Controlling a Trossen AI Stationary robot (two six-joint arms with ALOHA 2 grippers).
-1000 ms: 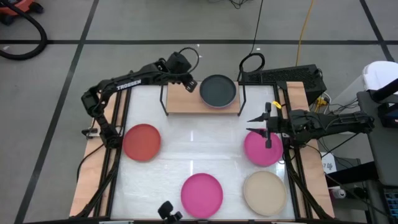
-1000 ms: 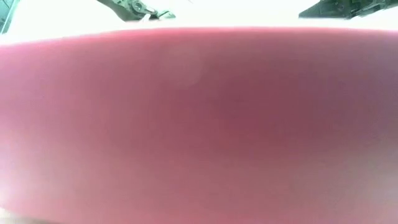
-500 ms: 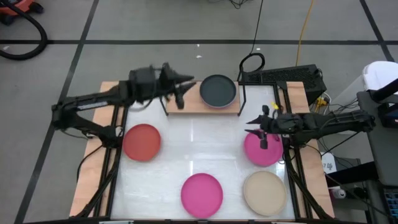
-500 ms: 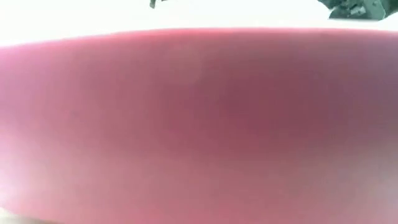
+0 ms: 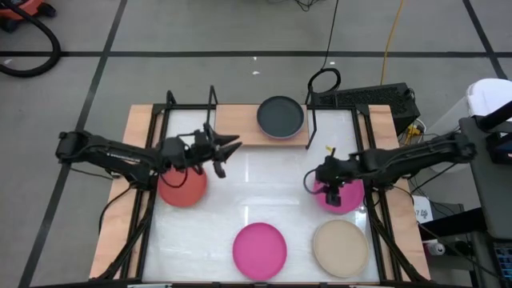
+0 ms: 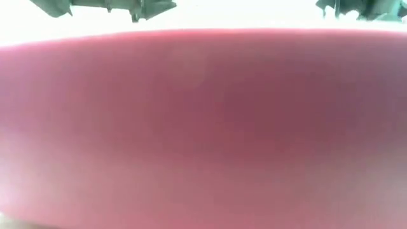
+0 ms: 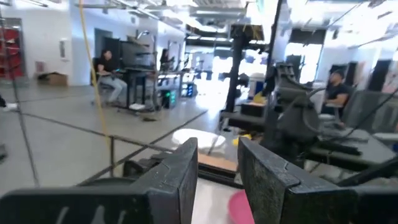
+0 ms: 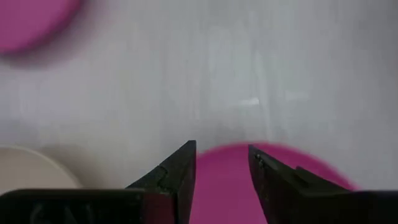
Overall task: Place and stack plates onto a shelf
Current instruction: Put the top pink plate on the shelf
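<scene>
The light-wood shelf (image 5: pixel 240 132) stands at the table's far edge, and a black plate (image 5: pixel 280 117) lies flat on its right half. A red plate (image 5: pixel 182 184), two magenta plates (image 5: pixel 346 198) (image 5: pixel 259 250) and a beige plate (image 5: pixel 340 246) lie flat on the white table. My left gripper (image 5: pixel 226 150) is open and hovers just right of the red plate, pointing toward the table's right. My right gripper (image 5: pixel 318 179) (image 8: pixel 221 163) is open, pointing down over the right magenta plate's (image 8: pixel 224 186) left edge. The other plates are in view.
The near magenta plate (image 6: pixel 203 127) fills the low view, with the arms showing only at its top. The shelf's left half is bare wood. A black frame loop (image 5: pixel 324 80) and equipment sit beyond the table's far right corner. People sit in the room behind.
My left gripper has swung away from the shelf's left end, toward the near edge and up, and now points right beside the red plate. My right gripper has moved lower and tipped down over the right magenta plate's left edge. No plate has moved.
</scene>
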